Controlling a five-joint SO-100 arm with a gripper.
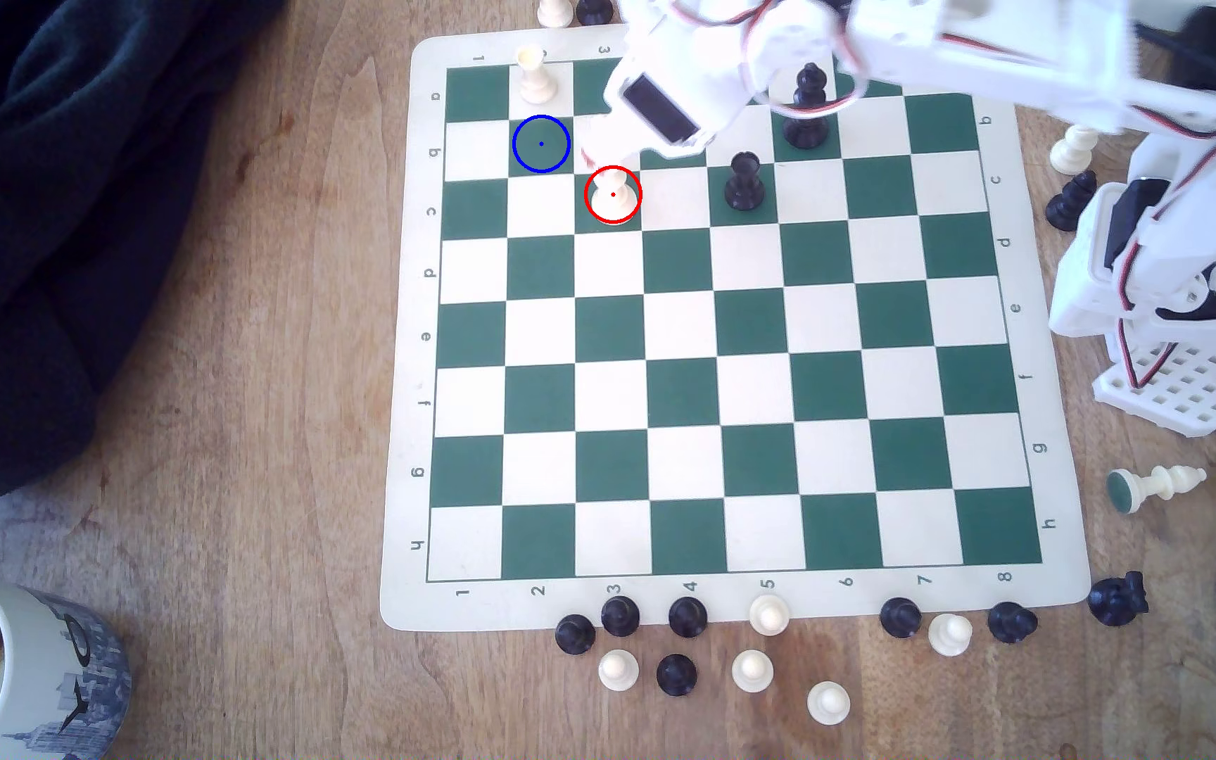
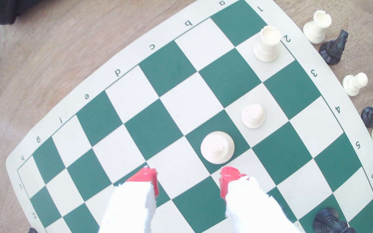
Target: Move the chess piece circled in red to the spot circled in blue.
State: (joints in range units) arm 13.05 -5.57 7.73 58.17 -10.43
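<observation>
The chess piece [image 1: 613, 196] is cream-white with a wide round base and stands on a green square inside the red ring. In the wrist view I look down onto the chess piece [image 2: 217, 147]. The spot [image 1: 541, 144] is the blue-ringed green square, one square diagonally up and to the exterior view's left; the wrist view shows the spot [image 2: 230, 78] bare. My gripper [image 1: 593, 152] hovers by the piece's far side. In the wrist view the gripper [image 2: 186, 181] is open and empty. The piece lies just beyond one of the red fingertips [image 2: 228, 179], not between them.
A cream rook [image 1: 536, 77] stands on the square behind the spot. A small cream pawn [image 2: 253, 115] occupies the white square beside the piece. Two black pieces [image 1: 744, 183] [image 1: 806, 106] stand further to the exterior view's right. Loose pieces [image 1: 751, 669] line the board's near edge; a mug [image 1: 5, 672] sits front left.
</observation>
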